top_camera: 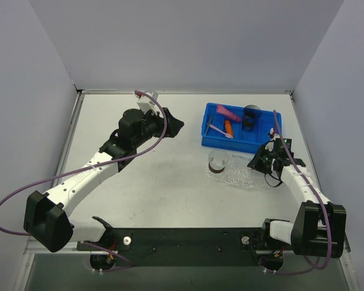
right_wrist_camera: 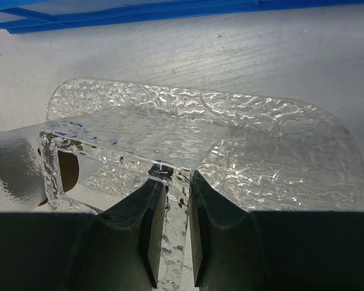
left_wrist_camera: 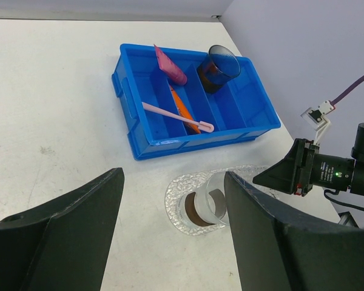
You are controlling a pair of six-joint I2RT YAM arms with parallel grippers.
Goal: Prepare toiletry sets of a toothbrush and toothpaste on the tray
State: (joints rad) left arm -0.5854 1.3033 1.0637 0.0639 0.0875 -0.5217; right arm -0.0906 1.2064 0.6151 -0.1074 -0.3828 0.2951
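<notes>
The pale toothbrush [top_camera: 218,130] [left_wrist_camera: 176,116] lies across a compartment of the blue bin [top_camera: 273,116] [left_wrist_camera: 124,91]. The magenta-pink tube [top_camera: 228,112] [left_wrist_camera: 170,65] and the orange tube [top_camera: 229,127] [left_wrist_camera: 185,109] lie in the bin too. The clear bumpy tray [top_camera: 239,176] [left_wrist_camera: 179,194] [right_wrist_camera: 261,139] lies just in front of the bin. My right gripper [top_camera: 258,162] [right_wrist_camera: 176,182] is opening around the edge of a clear bumpy holder above the tray. My left gripper [top_camera: 176,124] [left_wrist_camera: 173,230] is open and empty, above the table left of the bin.
A clear cup [top_camera: 218,161] [left_wrist_camera: 209,203] [right_wrist_camera: 15,170] with a brown base stands on the tray's left end. A dark translucent cup [top_camera: 251,115] [left_wrist_camera: 218,68] sits in a middle compartment of the bin. Walls enclose the table on three sides.
</notes>
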